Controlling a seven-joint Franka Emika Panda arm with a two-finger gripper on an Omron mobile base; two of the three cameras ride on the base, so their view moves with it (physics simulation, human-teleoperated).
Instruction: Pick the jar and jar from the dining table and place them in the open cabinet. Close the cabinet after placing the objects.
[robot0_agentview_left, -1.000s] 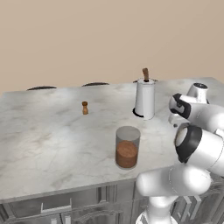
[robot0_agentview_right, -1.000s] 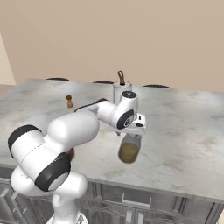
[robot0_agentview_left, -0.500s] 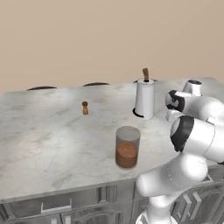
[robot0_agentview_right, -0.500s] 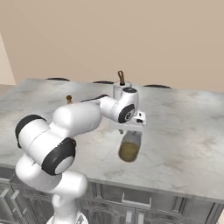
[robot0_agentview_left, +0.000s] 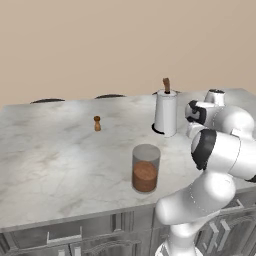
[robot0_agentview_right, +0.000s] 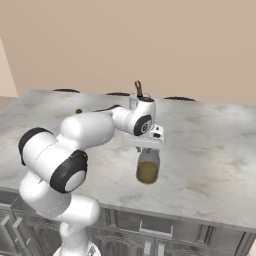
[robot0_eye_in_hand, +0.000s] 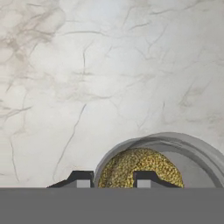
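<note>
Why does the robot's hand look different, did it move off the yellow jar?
No. The gripper stays directly above the olive-yellow jar, with the paper towel holder behind it as before.

Plain beige wall (robot0_agentview_left: 125, 45); dark chair backs (robot0_agentview_left: 47, 100), probably.

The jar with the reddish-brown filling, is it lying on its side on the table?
No, the reddish-brown jar stands upright on the marble dining table, near its front edge.

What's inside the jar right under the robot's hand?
Olive-yellow grainy filling sits in the jar, seen through its open top. The hand straddles the rim, covering part of the filling. The jar's bottom is hidden.
</note>
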